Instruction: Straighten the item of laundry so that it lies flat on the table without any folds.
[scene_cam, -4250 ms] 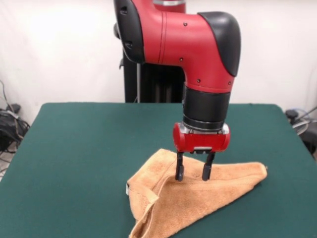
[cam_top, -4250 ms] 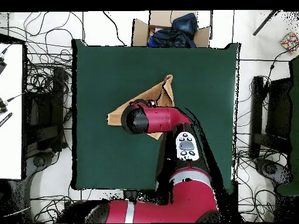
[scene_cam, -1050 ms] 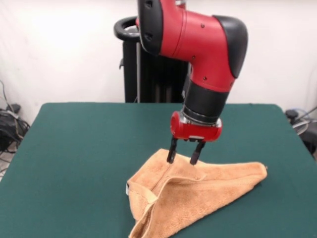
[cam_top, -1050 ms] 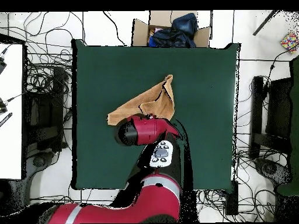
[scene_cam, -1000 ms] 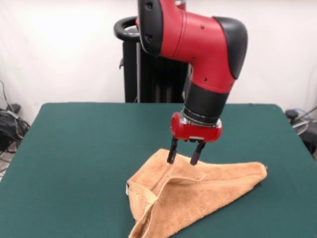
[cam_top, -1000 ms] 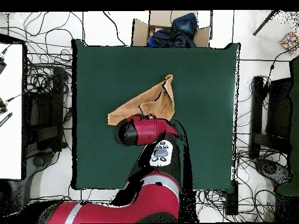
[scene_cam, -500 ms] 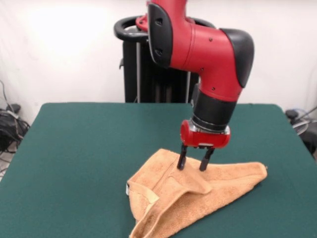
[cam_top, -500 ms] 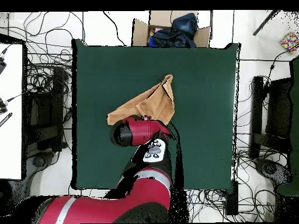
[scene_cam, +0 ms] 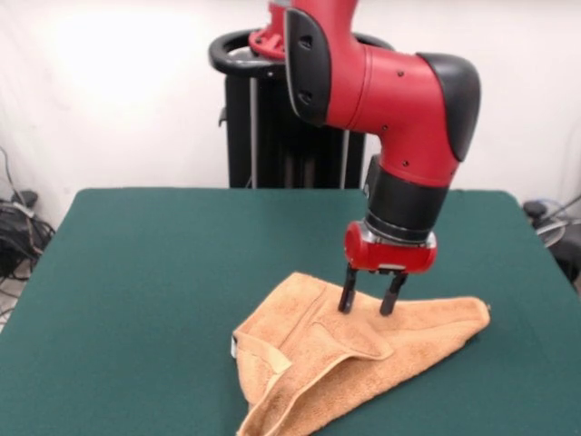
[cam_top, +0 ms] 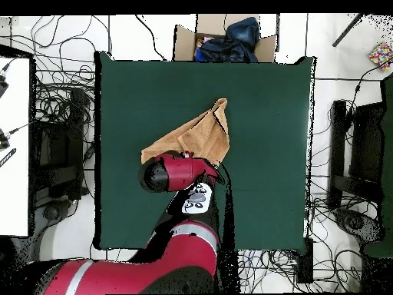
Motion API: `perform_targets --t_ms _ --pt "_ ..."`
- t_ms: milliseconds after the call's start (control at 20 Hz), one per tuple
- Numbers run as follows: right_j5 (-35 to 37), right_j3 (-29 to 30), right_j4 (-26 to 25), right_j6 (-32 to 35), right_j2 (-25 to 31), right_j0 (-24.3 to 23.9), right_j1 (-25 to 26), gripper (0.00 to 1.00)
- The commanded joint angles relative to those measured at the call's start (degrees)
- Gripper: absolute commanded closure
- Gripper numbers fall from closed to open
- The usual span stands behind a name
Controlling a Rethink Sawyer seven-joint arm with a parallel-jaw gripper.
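Note:
The item of laundry [scene_cam: 349, 356], an orange-tan towel, lies folded into a rough triangle on the green table [scene_cam: 154, 272], near the front and right of centre. A flap is doubled over its middle, and a thick fold runs down to the front edge. A small white tag [scene_cam: 233, 347] shows at its left corner. My gripper [scene_cam: 369, 304] stands open, pointing down, its fingertips [scene_cam: 346, 304] at the towel's upper surface near the back edge, with nothing clamped between them. In the overhead view the towel [cam_top: 198, 133] sits near the table's [cam_top: 261, 92] centre, and the arm's wrist [cam_top: 165, 173] hides the gripper.
A cardboard box with dark clothes [cam_top: 224, 38] sits beyond the table's top edge in the overhead view. Cables [cam_top: 54, 130] crowd the floor around the table. A white surface [cam_top: 14, 146] stands at the left. Green felt lies open left of the towel [scene_cam: 136, 300].
The gripper has moved to the right along the towel's back part, staying open. The doubled flap has shifted right with it and lies flatter.

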Motion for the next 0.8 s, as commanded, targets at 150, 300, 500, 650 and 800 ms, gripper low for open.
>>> perform_targets --t_ms 150,300,500,650,800 --pt "-2.09 -1.59 4.63 14.29 -0.07 1.47 1.97 0.00" --pt "-2.49 -3.12 5.47 14.55 -1.23 2.09 2.93 0.00" --pt "-0.68 -7.06 5.50 11.70 -0.13 0.06 4.43 0.00" --pt "-0.81 -7.33 5.39 11.32 0.37 -0.42 4.69 0.00" --pt "-1.44 -6.09 5.23 11.72 0.33 -0.33 4.14 0.00"
